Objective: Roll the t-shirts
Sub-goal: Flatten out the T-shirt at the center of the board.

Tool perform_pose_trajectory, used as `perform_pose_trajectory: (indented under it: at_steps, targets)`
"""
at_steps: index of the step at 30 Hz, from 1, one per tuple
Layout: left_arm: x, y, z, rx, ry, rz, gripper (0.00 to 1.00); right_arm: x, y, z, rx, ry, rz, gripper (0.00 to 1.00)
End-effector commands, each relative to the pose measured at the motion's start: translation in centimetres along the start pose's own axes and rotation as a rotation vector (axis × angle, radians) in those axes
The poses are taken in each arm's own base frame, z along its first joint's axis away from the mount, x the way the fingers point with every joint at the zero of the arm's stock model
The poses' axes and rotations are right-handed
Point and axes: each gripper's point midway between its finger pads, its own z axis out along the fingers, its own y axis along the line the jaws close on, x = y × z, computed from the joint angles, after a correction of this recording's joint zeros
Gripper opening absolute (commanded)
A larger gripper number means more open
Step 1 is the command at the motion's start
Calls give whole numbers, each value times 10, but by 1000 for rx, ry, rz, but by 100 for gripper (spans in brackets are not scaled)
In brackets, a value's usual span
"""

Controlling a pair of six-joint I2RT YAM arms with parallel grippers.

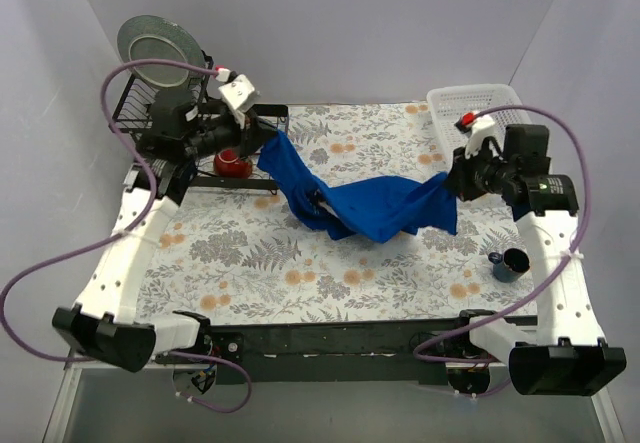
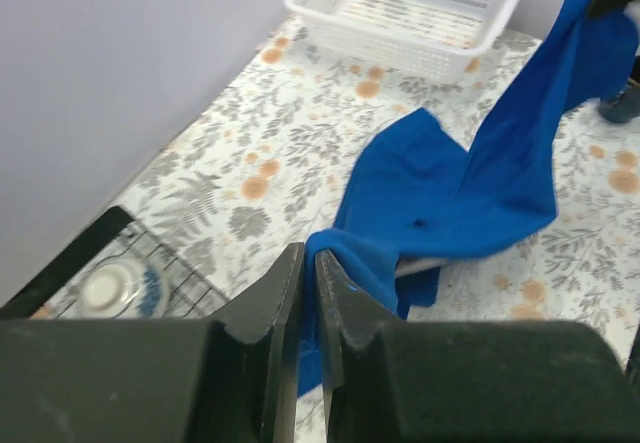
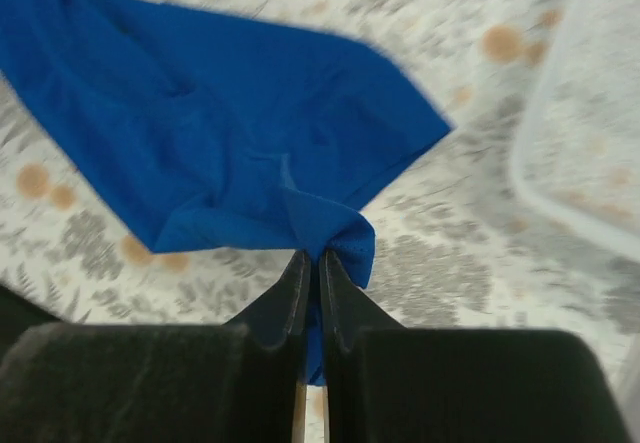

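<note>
The blue t-shirt [image 1: 375, 208] is hanging stretched between the two claws over the middle of the floral counter [image 1: 300, 263]. Its long axis is running roughly along the 9-to-3 line, with the left end tipping up toward 10 o'clock. The left claw [image 1: 265, 145] is pinching one end high at about 10 o'clock, its jaws nearly together with a fold of blue cloth squeezed between them. The right claw [image 1: 452, 178] is gripping the other end at about 3 o'clock, jaws almost touching, with a bunched corner of fabric caught between the tips. From each claw the cloth is sloping down, and the wide crumpled middle is sagging onto the counter near the centre. Only a small part of the print is showing from here, among plain blue folds. A white basket [image 1: 470, 91] is sitting at the far right, around 1 o'clock, and a dark mug [image 1: 512, 264] is standing near the right arm at about 4 o'clock. A wire dish rack [image 1: 135, 113] holding a plate [image 1: 155, 41] is sitting at 11 o'clock.
</note>
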Motion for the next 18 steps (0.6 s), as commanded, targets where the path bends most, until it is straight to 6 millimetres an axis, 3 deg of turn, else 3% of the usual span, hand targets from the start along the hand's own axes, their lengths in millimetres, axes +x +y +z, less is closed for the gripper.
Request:
perform_pose_trajectory:
  at_steps: [1,2,3,4,6,7,8,9,11,12,14,15,16,18]
  targets:
    - [-1,-15,56,155,-50,-69,9,48,56,4,-286,120,144,15]
    - [14,-13,81,189,-18,-106,10,50,56,3,-289,120,130,22]
    - [-4,-14,89,208,-47,-80,10,51,57,1,-291,128,124,37]
    - [-3,-29,105,257,-40,-80,11,47,54,-1,-276,125,114,42]
    - [3,-40,134,305,-20,-83,13,45,47,-1,-241,133,101,51]
    - [2,-57,143,345,-18,-87,14,39,42,-2,-213,123,85,52]
    - [4,-61,149,353,-8,-103,18,36,39,-1,-204,118,78,54]
    - [11,-64,157,355,12,-139,41,34,37,0,-198,115,70,56]
    - [12,-67,157,338,21,-162,58,26,34,1,-191,99,62,56]
    - [7,-57,150,262,17,-160,68,25,33,4,-200,101,56,56]
    - [29,-52,138,174,70,-185,77,22,33,8,-215,89,35,56]
    - [21,-46,118,103,55,-170,80,23,31,12,-220,92,33,57]
    - [56,-50,111,79,130,-207,81,20,28,16,-216,77,7,57]
    - [81,-60,87,51,191,-252,83,18,25,25,-233,71,-18,57]
